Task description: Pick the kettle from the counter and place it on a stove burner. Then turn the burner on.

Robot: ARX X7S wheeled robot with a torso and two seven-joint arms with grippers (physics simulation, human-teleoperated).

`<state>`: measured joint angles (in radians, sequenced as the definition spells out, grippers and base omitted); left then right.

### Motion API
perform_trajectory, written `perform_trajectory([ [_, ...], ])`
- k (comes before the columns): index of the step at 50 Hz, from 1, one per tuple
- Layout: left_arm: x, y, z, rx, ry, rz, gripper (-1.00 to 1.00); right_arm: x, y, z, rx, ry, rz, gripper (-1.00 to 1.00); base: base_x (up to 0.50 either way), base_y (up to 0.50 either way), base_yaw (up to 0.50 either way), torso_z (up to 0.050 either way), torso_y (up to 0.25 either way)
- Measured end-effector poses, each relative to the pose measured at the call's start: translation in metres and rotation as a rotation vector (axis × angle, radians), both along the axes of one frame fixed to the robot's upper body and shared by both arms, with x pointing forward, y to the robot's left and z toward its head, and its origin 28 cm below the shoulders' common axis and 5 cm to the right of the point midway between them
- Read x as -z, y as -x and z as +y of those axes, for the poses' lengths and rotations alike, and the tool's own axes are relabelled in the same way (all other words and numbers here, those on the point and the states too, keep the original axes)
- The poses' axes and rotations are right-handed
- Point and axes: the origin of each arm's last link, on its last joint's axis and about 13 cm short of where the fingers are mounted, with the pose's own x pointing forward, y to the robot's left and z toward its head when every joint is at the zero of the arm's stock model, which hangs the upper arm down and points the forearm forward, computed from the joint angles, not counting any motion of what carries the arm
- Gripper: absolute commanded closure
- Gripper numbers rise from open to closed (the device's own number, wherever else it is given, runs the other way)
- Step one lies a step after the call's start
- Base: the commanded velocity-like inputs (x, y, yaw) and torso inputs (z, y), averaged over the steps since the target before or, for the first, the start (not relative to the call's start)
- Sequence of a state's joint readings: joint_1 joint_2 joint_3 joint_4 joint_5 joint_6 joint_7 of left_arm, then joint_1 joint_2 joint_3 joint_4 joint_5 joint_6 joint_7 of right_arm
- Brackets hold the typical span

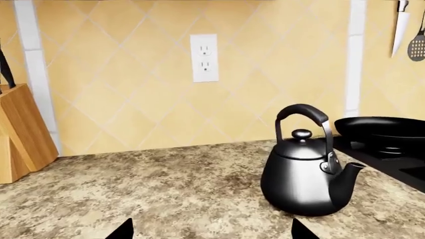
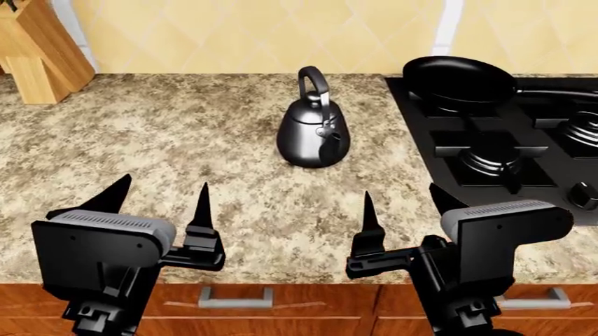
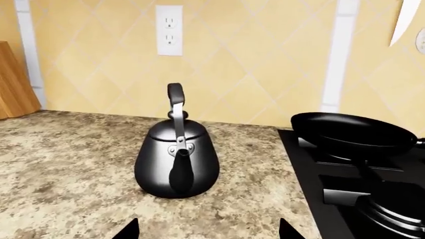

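The glossy black-silver kettle [image 2: 313,133] stands upright on the speckled counter [image 2: 168,133], left of the black stove, spout toward me. It also shows in the left wrist view [image 1: 305,172] and the right wrist view [image 3: 177,159]. The stove burner [image 2: 492,159] under its cross grate lies at the cooktop's near left; it also shows in the right wrist view [image 3: 391,209]. My left gripper [image 2: 164,192] and right gripper [image 2: 404,203] are both open and empty, near the counter's front edge, well short of the kettle. Their tips show wide apart in the wrist views, the left gripper [image 1: 212,231] and the right gripper [image 3: 207,230].
A black frying pan [image 2: 460,80] sits on the far left burner, close behind and right of the kettle. A larger burner [image 2: 584,129] and a knob [image 2: 581,194] are at the right edge. A wooden knife block [image 2: 38,52] stands at the back left. A wall outlet [image 1: 204,57] is behind the counter.
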<state>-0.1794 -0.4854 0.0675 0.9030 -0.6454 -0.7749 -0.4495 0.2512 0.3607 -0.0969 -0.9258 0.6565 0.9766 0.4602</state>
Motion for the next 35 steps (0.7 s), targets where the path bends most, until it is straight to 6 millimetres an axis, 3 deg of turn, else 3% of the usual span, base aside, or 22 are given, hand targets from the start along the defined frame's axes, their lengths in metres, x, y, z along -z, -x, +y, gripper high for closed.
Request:
perform_trajectory([
  [24,-0.0004,-0.0007,0.0001,-0.002,0.000,0.003,-1.00,-0.0015,0.0005,-0.0004,0.004,0.007,-0.007,-1.00,0.28,0.00,0.00,0.000,0.000],
  [35,0.0000,-0.0009,0.0003,-0.007,0.001,0.005,-1.00,-0.0015,-0.0004,-0.0006,0.002,0.014,-0.015,-1.00,0.03,0.00,0.00,0.000,0.000],
])
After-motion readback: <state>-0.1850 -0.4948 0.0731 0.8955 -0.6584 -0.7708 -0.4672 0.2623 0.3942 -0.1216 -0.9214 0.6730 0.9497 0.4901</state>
